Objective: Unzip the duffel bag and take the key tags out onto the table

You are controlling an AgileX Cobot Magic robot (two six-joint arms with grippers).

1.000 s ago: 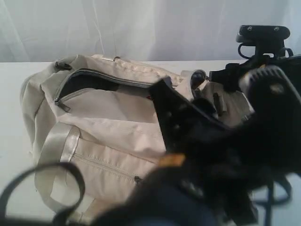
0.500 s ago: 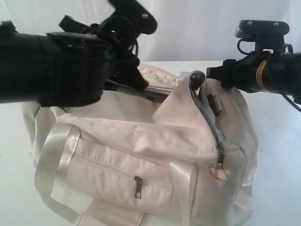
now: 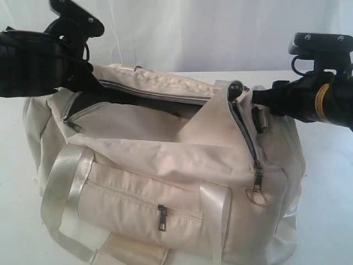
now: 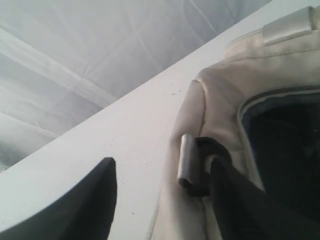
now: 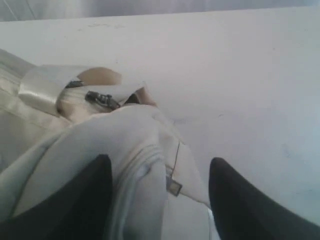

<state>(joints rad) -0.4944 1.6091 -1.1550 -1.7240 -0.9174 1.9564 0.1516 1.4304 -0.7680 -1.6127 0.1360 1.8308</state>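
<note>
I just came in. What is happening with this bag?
A two-armed robot works on a cream duffel bag on the table. Its top zipper is open, showing dark lining. The left gripper, open, is at the bag's left end; the right gripper, open, straddles the raised right end. No key tags are visible.

Left gripper (image 4: 160, 165), fingers apart, right gripper (image 5: 160, 160), fingers apart

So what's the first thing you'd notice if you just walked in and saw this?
The big cream duffel bag filling the middle of the white table, with its top zip open on a dark inside. Then the black left gripper hanging by the bag's left end, and the right gripper straddling the bunched-up fabric at its right end.
</note>
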